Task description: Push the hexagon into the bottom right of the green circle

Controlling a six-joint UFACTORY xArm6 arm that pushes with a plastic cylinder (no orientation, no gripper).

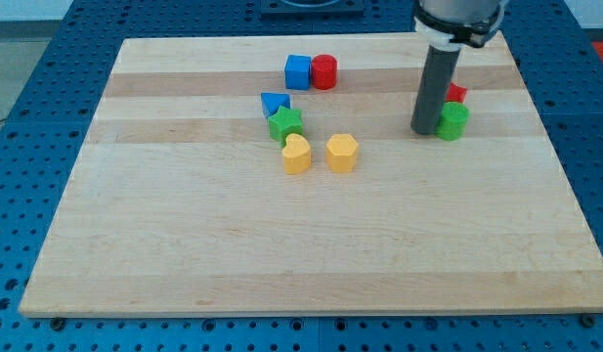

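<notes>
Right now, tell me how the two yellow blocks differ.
The yellow heart lies at the view's left of the pair; the yellow hexagon lies at its right, nearer my tip.
The heart has a notched, lobed top; the hexagon has flat sides.
The heart sits just below the green star; the hexagon stands apart from it.
Both are yellow, similar in size, and away from my tip.

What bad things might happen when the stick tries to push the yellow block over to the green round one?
1. My tip sits right beside the green circle, far from the yellow hexagon; leaving, it might bump the circle and shift the goal.
2. The yellow heart lies close to the hexagon's left, where I'd need to push from, so I might shove it along too.
3. A strong push might knock the circle into the red block behind it.
</notes>
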